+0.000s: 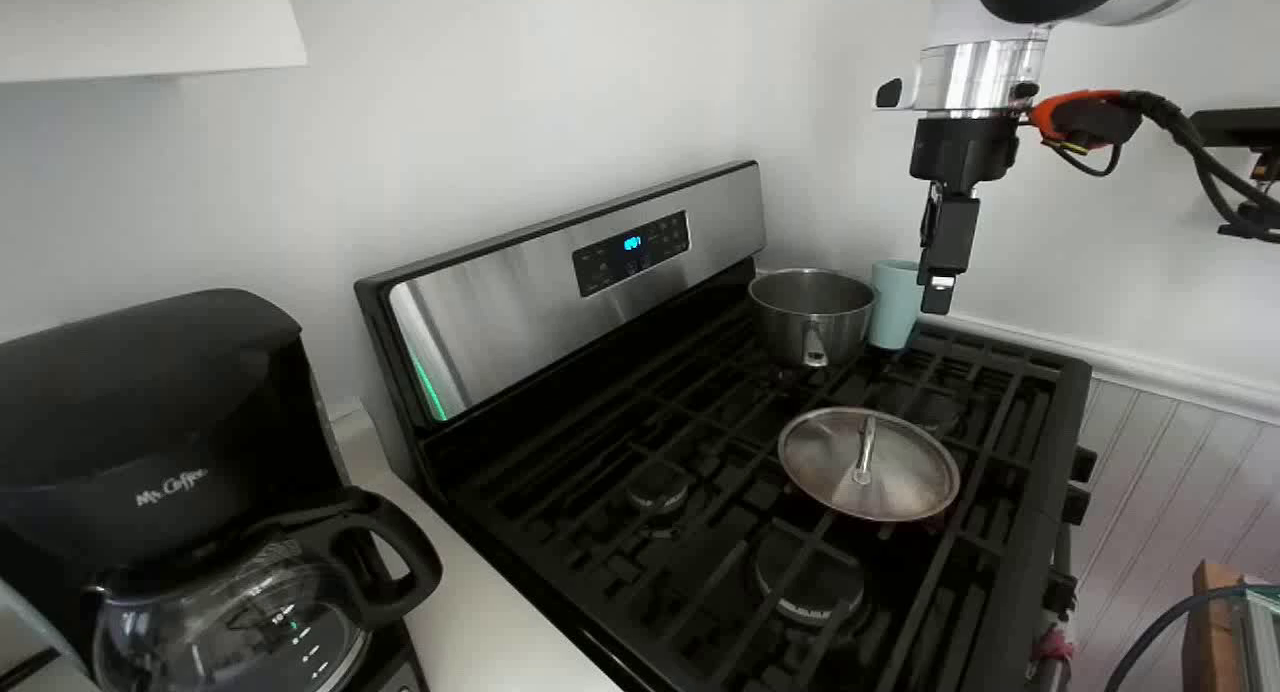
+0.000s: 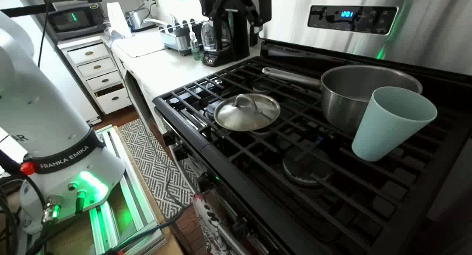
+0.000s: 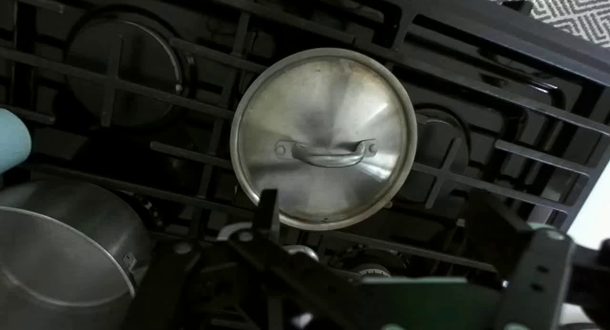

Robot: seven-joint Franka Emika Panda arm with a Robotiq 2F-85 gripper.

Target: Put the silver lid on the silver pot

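Across the black stove grates (image 3: 171, 97), the silver lid (image 3: 324, 122) is laid handle up, apart from the silver pot (image 1: 785, 330). By the control panel (image 1: 610, 265) the pot is stood open-topped, its handle pointed toward the coffee maker (image 1: 150, 402), and just beside it a pale blue-green cup (image 2: 391, 126) is placed; whether the two touch cannot be told. Above the grates the fingers (image 3: 267, 213) are spread wide, with nothing gripped between them; in the wrist view, the lid's rim is overlapped by one fingertip.
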